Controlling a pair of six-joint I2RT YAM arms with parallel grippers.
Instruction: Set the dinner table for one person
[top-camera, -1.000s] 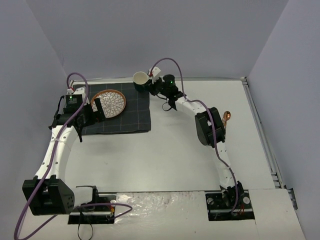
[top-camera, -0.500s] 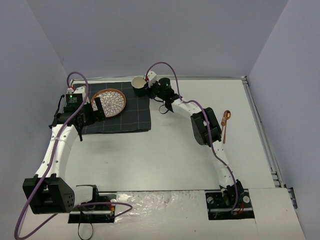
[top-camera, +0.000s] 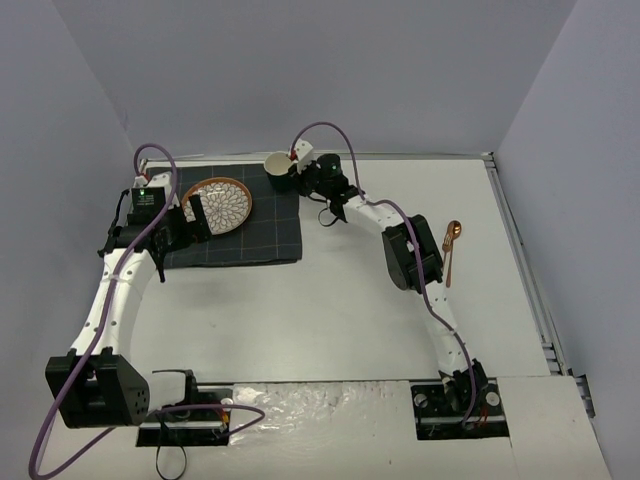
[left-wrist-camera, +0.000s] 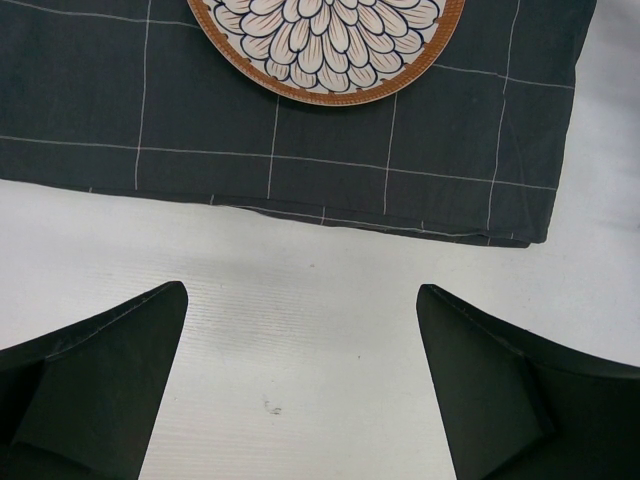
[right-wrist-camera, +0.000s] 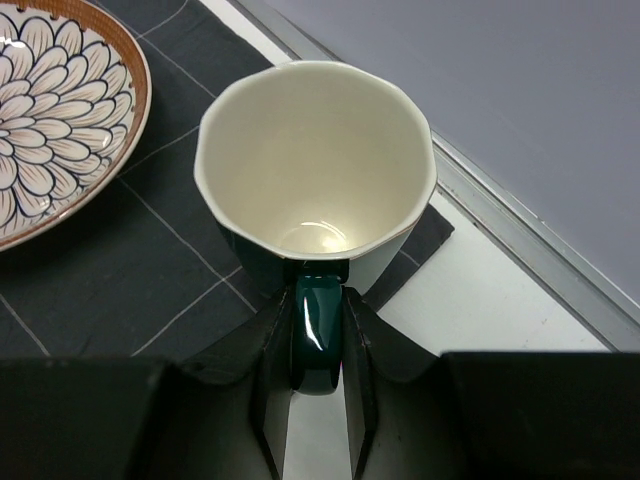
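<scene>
Right wrist view: your right gripper (right-wrist-camera: 318, 322) is pinched on the handle (right-wrist-camera: 320, 340) of the empty green cup (right-wrist-camera: 315, 170), at the far right corner of the dark mat (right-wrist-camera: 130, 290), beside the bare flowered plate (right-wrist-camera: 50, 120). Only the top view shows the copper spoon (top-camera: 450, 250), lying toward the right edge of the white dinner table (top-camera: 330, 320). Your left gripper (left-wrist-camera: 302, 300) gapes wide, holding nothing.

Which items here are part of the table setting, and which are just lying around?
Part of the job:
- dinner table
- checked cloth mat
- flower-patterned plate, on the mat
- green mug, at the mat's far right corner, handle pinched by the right gripper
- copper spoon, on the bare table

Just lying about:
- purple cables, rig wiring only
</scene>
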